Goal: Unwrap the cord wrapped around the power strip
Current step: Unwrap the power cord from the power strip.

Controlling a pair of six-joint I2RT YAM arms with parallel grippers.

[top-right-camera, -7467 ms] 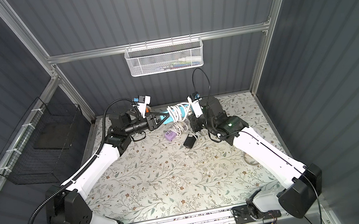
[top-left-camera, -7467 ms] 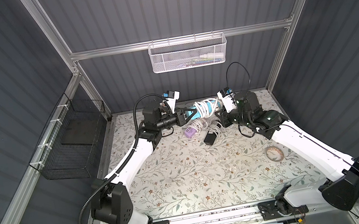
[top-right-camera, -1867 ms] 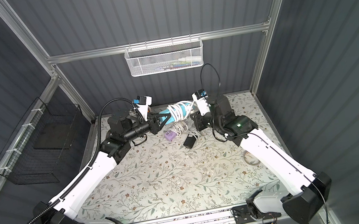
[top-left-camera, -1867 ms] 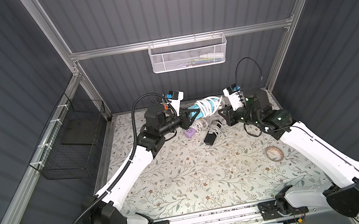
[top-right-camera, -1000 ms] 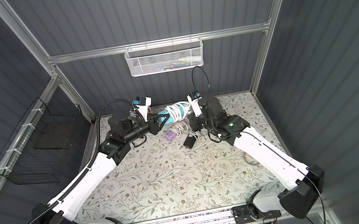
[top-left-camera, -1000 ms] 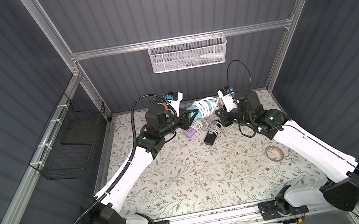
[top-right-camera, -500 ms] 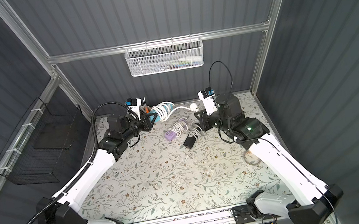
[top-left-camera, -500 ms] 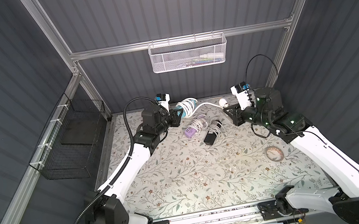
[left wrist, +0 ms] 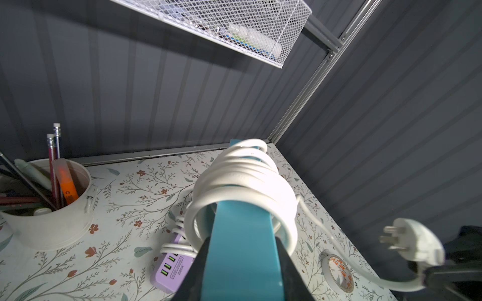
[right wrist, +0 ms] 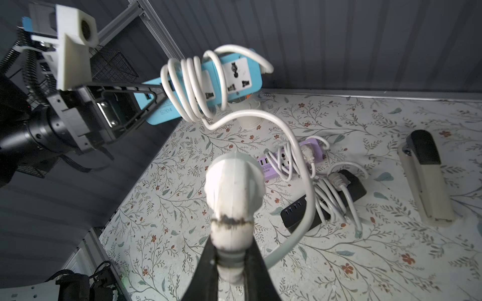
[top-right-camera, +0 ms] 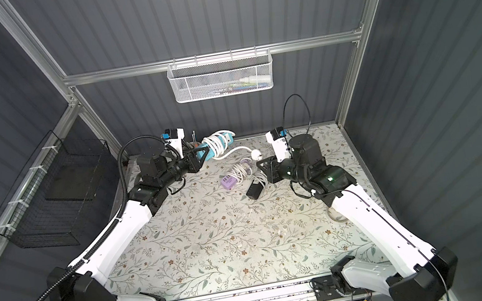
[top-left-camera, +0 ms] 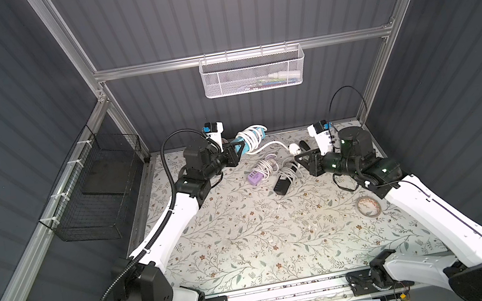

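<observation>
1. CELL, BACK WALL: I'm clamping my left gripper (top-left-camera: pixel 239 151) (right wrist: pixel 146 101) shut on one end of the teal rectangular plastic power strip (top-left-camera: pixel 260 130) (right wrist: pixel 234 75). I'm holding it clear of the floral-print table (top-left-camera: pixel 247 238), near the back wall, L of centre.
2. My right gripper (top-left-camera: pixel 300 155) (right wrist: pixel 230 258) is pinching closed on the neck of the round white plug (top-left-camera: pixel 294 148) (right wrist: pixel 234 187) at the free end. It's off the table too, apart from the strip.
3. Done, as I'm reading it: the plug end is unwound. A slack curve of the thick white cord (top-left-camera: pixel 249 137) (left wrist: pixel 242 182) is running from the coils to the plug.
4. Left: several loops are still sitting bunched round the strip's middle in both top views. Most of the wrap is remaining, so the job is looking early-to-mid.
5. Orientation: the strip's long axis is running roughly level, in line w/ my left gripper. Its free end is pointing away from that gripper, toward the R side & slightly toward the back wall. The socket face is facing the right wrist cam.
6. On the table below, a lilac power strip (top-left-camera: pixel 255 177) & a black power strip (top-left-camera: pixel 281 185) are lying w/ their own cords, untouched.
</observation>
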